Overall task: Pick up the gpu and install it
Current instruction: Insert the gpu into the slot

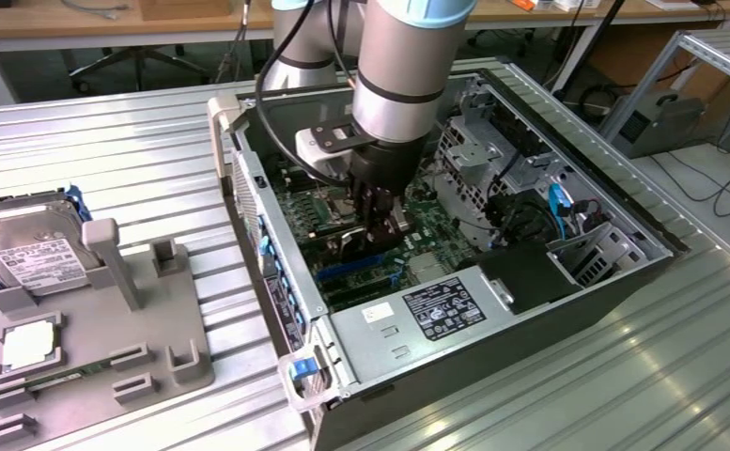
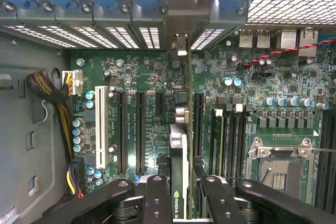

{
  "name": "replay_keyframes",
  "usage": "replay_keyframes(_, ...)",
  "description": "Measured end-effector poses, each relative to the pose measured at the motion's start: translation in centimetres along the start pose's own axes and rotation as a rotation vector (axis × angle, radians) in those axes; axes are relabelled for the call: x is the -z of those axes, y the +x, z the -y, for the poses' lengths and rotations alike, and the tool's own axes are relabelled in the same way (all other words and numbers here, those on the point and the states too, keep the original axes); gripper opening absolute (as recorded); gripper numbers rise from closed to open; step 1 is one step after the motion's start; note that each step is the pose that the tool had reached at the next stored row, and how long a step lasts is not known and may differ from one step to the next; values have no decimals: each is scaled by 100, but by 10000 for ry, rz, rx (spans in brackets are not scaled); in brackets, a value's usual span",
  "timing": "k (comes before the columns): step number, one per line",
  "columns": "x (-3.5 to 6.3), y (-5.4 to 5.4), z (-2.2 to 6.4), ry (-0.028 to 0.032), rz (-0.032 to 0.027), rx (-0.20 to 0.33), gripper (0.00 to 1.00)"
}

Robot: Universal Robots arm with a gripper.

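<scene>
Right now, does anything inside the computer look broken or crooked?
Nothing stands out. The gpu stands on edge in the gripper, parallel to the slots of the motherboard, and nothing looks bent or spilled.

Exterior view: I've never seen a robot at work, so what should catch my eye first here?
First, the big silver robot arm reaching down into the open computer case in the middle. Its gripper pinches the gpu edge-on above the green motherboard. On the exterior view's left, a hard drive sits in a grey holder.
</scene>
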State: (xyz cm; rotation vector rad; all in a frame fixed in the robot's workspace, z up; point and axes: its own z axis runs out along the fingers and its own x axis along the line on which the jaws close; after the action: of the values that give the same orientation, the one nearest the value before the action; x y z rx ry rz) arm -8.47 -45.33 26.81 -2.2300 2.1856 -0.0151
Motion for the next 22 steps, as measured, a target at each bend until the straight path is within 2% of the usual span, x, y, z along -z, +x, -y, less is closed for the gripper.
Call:
replay_keyframes(8,0,0,0,0,0,0,27)
replay_keyframes(11,0,0,0,2,70,-4,27)
replay_keyframes(14,0,1,9,2,111,-3,27)
replay_keyframes(22,0,20,21,3,133,-11,27)
